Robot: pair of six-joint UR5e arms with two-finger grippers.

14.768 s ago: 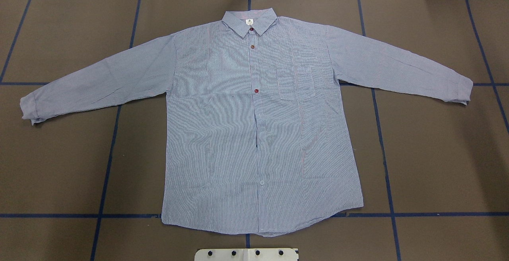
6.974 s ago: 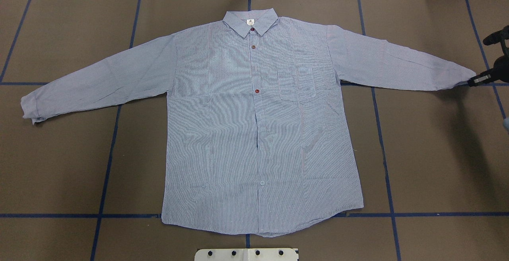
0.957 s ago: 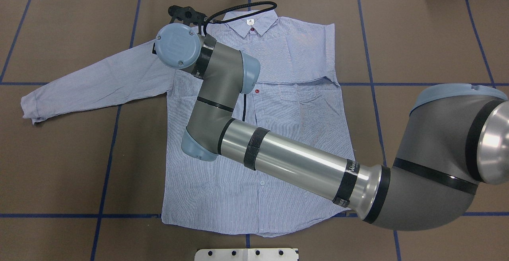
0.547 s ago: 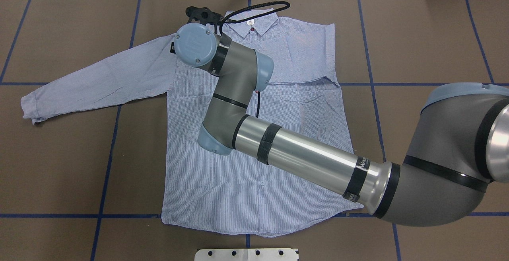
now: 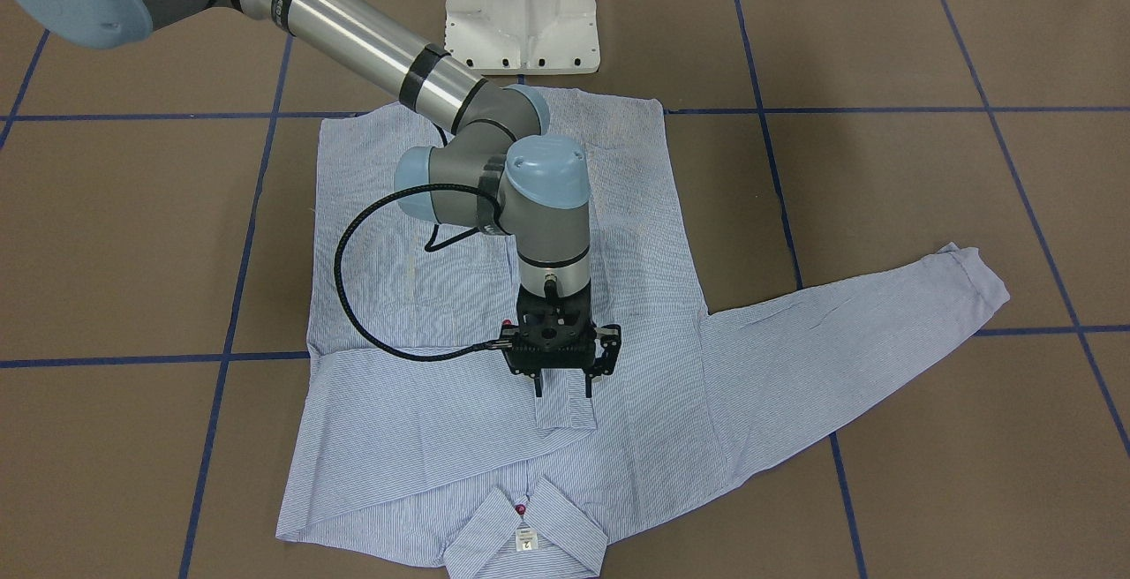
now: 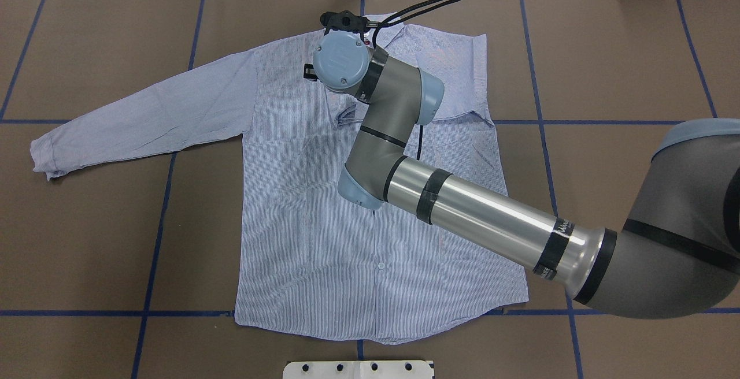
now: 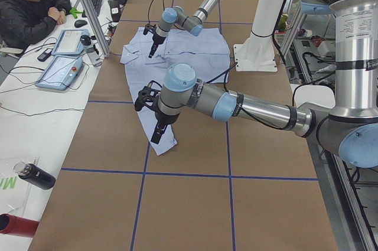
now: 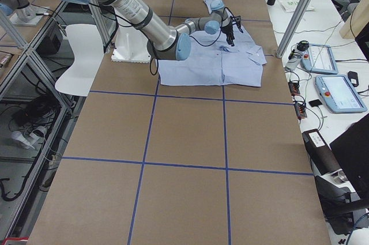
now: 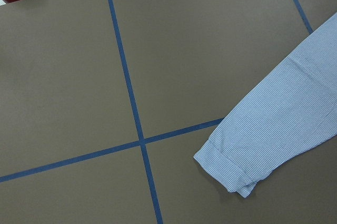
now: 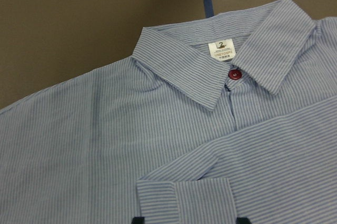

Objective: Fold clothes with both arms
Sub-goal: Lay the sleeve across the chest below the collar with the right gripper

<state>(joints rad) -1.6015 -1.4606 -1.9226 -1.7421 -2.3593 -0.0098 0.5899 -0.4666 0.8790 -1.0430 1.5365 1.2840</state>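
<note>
The light blue striped shirt [image 6: 312, 223] lies flat, front up, collar [image 5: 525, 530] toward the far edge. Its right sleeve is folded across the chest. That sleeve's cuff [image 10: 184, 197] lies just below the collar [image 10: 221, 60]. My right gripper [image 5: 563, 387] stands over this cuff, partly open, one finger on each side of it. The left sleeve [image 6: 144, 119] stretches out flat, and its cuff [image 9: 226, 166] shows from above in the left wrist view. My left gripper [image 7: 157, 134] hangs near that cuff; I cannot tell whether it is open or shut.
The white pedestal base [image 5: 521, 14] stands at the shirt's hem side. Blue tape lines [image 6: 156, 223] cross the brown table. A person [image 7: 29, 9] sits at a side desk with tablets [image 7: 62, 65], and a bottle [image 7: 35, 175] lies there.
The right sleeve, spread out at first, now lies folded over the chest. In the last second my right wrist has moved rightward in the overhead view, from the left shoulder to the button line.
</note>
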